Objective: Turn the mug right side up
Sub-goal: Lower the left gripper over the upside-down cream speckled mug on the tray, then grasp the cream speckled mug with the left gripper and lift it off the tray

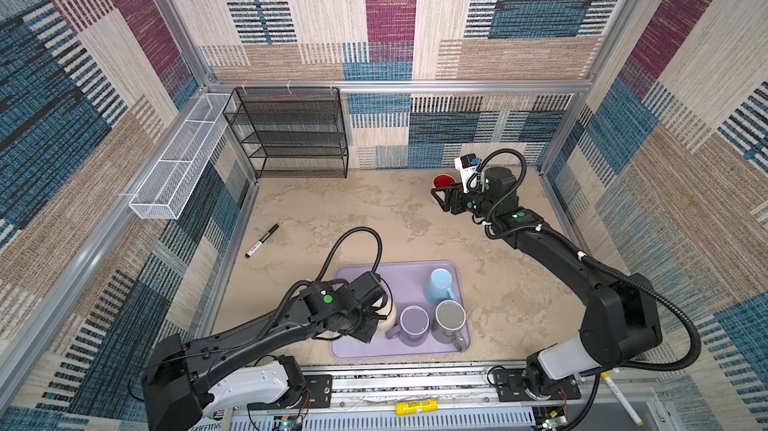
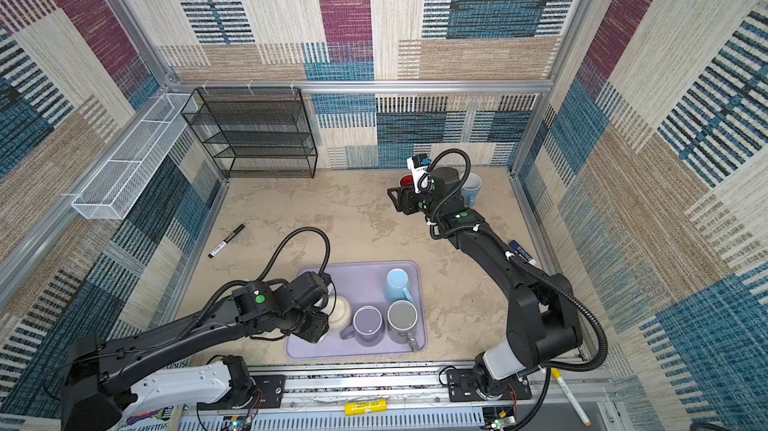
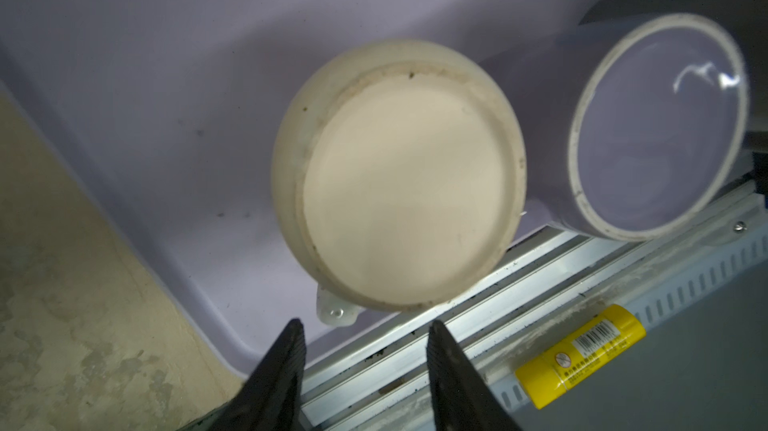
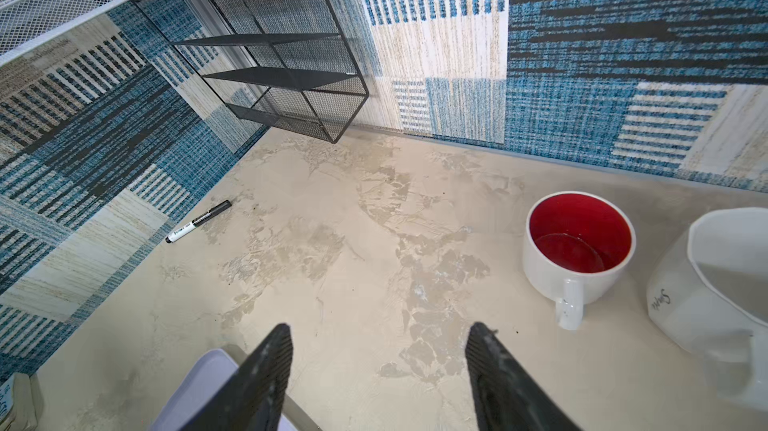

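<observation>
Cream mug [image 3: 407,184] sits base-up and ungrasped just ahead of the spread jaws of the left gripper [image 3: 365,323], so the whole flip is yet to do; the right gripper [image 4: 378,329] gapes empty.

The mottled beige tabletop [image 1: 374,217] carries a lavender tray [image 1: 399,279] at its near edge. A black marker [image 1: 262,240] lies left of the tray, farther back. A black mesh rack [image 1: 291,134] stands well behind the tray, against the wall. Behind and right of the tray stand a red-lined mug [image 4: 579,238] and a white mug [image 4: 715,283], near each other. Right of the tray lies what may be a pen [image 2: 521,251].
</observation>
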Tool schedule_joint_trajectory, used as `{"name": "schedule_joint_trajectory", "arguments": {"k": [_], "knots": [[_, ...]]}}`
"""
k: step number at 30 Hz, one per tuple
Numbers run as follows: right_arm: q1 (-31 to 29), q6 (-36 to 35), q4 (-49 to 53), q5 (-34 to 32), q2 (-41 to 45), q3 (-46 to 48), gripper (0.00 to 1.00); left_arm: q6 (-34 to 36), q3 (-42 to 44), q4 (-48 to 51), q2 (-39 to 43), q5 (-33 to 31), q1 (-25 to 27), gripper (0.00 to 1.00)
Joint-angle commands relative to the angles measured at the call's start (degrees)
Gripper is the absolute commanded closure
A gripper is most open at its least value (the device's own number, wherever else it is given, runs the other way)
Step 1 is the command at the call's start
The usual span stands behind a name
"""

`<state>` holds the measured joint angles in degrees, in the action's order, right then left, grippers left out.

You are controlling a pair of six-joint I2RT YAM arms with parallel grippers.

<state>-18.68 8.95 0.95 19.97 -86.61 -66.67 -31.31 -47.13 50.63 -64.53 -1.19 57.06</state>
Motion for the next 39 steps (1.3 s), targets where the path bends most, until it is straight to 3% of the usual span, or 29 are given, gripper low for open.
{"name": "schedule_joint_trajectory", "arguments": {"k": [1,39], "knots": [[-0.1,-0.7,-1.4,0.1,0.4,0.1,0.31,1.2,-0.2,1.0,-0.5,-1.9,0.6,0.52],[-0.1,-0.6,-1.9,0.5,1.9,1.8,0.31,-0.6,5.0,-6.3,-5.5,-4.8,2.8,0.67]]}}
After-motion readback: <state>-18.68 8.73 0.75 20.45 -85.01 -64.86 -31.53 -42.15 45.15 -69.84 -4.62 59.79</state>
